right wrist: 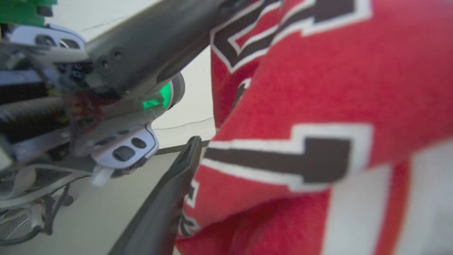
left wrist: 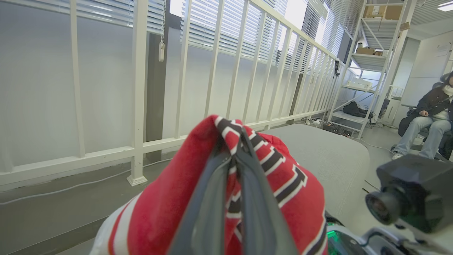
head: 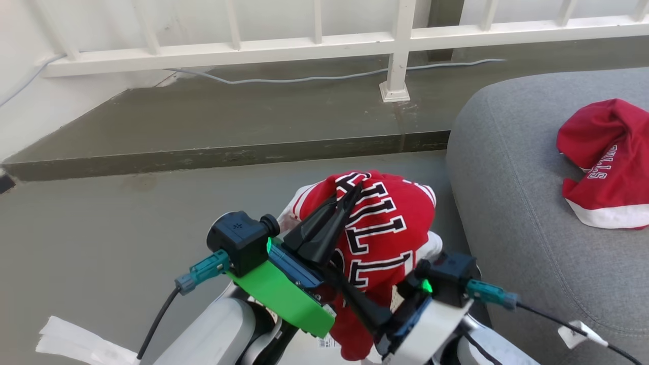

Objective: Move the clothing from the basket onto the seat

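Note:
My left gripper (head: 353, 195) is shut on a red garment with black-and-white letters (head: 390, 228), which hangs bunched from its fingertips above the floor. In the left wrist view the same clothing (left wrist: 159, 219) drapes over both closed fingers (left wrist: 212, 212). My right gripper (head: 350, 289) stands open at the garment's lower part. One of its fingers (right wrist: 166, 202) lies against the cloth (right wrist: 318, 88) and the other is hidden behind it. A second red garment with white lettering (head: 608, 152) lies on the grey seat (head: 517, 203) at the right. The basket is partly hidden.
A white railing (head: 304, 48) with a post base (head: 394, 92) and a grey cable (head: 304, 78) runs along a raised step (head: 228, 154) at the back. White paper (head: 76, 344) lies on the floor. A person (left wrist: 430, 120) sits beyond the seat near metal shelving (left wrist: 371, 60).

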Available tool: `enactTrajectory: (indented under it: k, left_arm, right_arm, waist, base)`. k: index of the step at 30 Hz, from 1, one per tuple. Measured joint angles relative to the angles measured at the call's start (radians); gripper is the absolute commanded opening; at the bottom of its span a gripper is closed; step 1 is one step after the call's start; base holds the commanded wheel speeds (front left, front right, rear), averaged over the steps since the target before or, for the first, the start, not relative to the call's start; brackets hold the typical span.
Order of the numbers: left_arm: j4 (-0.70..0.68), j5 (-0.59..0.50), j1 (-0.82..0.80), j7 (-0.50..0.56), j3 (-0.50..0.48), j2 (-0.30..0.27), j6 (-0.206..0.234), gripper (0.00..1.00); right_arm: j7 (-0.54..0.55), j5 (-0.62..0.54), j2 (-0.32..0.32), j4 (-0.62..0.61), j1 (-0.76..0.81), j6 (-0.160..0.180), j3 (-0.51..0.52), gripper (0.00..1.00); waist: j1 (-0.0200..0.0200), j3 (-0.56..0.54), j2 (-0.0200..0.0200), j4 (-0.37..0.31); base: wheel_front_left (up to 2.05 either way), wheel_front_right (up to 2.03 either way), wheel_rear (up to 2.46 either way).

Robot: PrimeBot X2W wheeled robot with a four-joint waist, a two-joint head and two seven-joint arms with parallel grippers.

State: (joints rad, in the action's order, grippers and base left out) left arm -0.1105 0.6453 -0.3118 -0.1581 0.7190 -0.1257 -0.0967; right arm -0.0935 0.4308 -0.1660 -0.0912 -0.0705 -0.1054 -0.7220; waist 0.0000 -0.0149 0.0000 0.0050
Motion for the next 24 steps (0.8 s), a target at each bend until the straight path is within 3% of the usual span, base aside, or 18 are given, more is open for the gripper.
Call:
enactTrajectory:
  k: [1, 10, 11, 12, 13, 14, 24]
  left_arm:
    - [0.0, 0.0, 0.0, -0.001, -0.001, 0.0, 0.0, 0.0]
    - [0.001, 0.0, -0.002, -0.002, 0.002, -0.001, -0.001, 0.03]
    - [0.001, 0.0, -0.002, -0.002, 0.002, -0.001, -0.001, 0.33]
    - [0.001, 0.0, -0.002, -0.002, 0.002, -0.001, -0.001, 0.47]
    - [0.001, 0.0, -0.002, -0.002, 0.002, -0.002, -0.001, 0.83]
    - [0.001, 0.0, -0.002, -0.002, 0.002, -0.003, -0.001, 1.0]
    - [0.0, -0.008, -0.002, -0.002, -0.002, -0.017, -0.001, 1.0]
  right_arm:
    - [-0.004, 0.002, 0.006, 0.011, -0.013, 0.0, 0.0, 0.0]
    - [-0.035, 0.009, 0.026, 0.102, -0.07, -0.009, -0.01, 0.0]
    - [-0.039, 0.01, 0.03, 0.109, -0.073, -0.009, -0.012, 0.0]
    - [-0.044, 0.011, 0.032, 0.118, -0.075, -0.009, -0.013, 0.0]
    - [-0.047, 0.011, 0.034, 0.125, -0.08, -0.009, -0.014, 0.0]
    - [-0.048, 0.011, 0.034, 0.132, -0.086, -0.009, -0.014, 0.0]
    - [-0.087, 0.03, 0.031, 0.199, -0.143, -0.009, 0.015, 0.0]
  waist:
    - [0.0, 0.0, 0.0, 0.003]
    - [0.0, -0.001, 0.0, 0.017]
    - [0.0, -0.001, 0.0, 0.018]
    - [0.0, -0.001, 0.0, 0.018]
    - [0.0, -0.001, 0.0, 0.018]
    - [0.0, -0.001, 0.0, 0.017]
    - [0.0, 0.001, 0.0, 0.008]
  base:
    - [0.0, 0.0, 0.0]
    - [0.0, 0.0, 0.0]
    - [0.0, 0.0, 0.0]
    - [0.0, 0.0, 0.0]
    - [0.0, 0.0, 0.0]
    - [0.0, 0.0, 0.0]
    - [0.0, 0.0, 0.0]
